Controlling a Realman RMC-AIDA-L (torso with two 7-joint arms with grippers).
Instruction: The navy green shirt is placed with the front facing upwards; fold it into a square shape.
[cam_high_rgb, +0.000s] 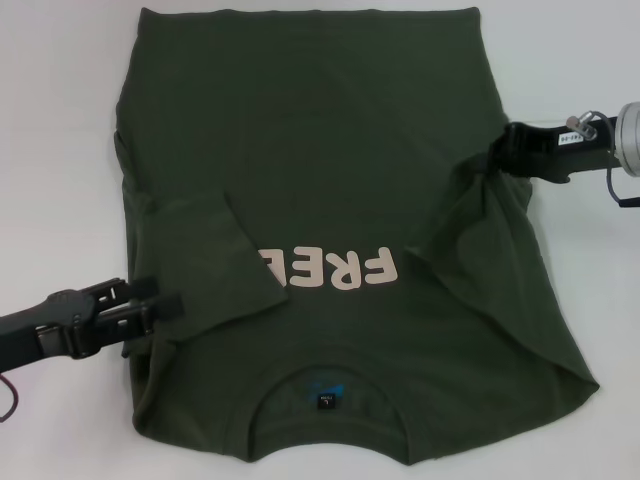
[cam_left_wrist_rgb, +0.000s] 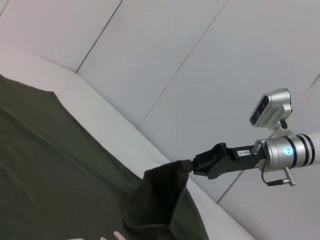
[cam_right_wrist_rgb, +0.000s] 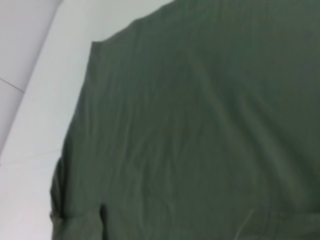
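The navy green shirt (cam_high_rgb: 330, 150) lies front up on the white table (cam_high_rgb: 60, 120), with its collar and blue neck label (cam_high_rgb: 323, 398) nearest me. Its left sleeve is folded inward and covers the end of the pale lettering (cam_high_rgb: 335, 268). My right gripper (cam_high_rgb: 497, 152) is shut on the right sleeve and holds that fabric raised off the table. The left wrist view shows the same grip (cam_left_wrist_rgb: 187, 165) with the cloth hanging from it. My left gripper (cam_high_rgb: 170, 303) is open at the shirt's left edge, by the folded sleeve. The right wrist view shows shirt cloth (cam_right_wrist_rgb: 200, 125), with white table at its left side.
Bare white table surrounds the shirt on the left, right and far sides. A pale panelled wall (cam_left_wrist_rgb: 200, 60) rises behind the table in the left wrist view.
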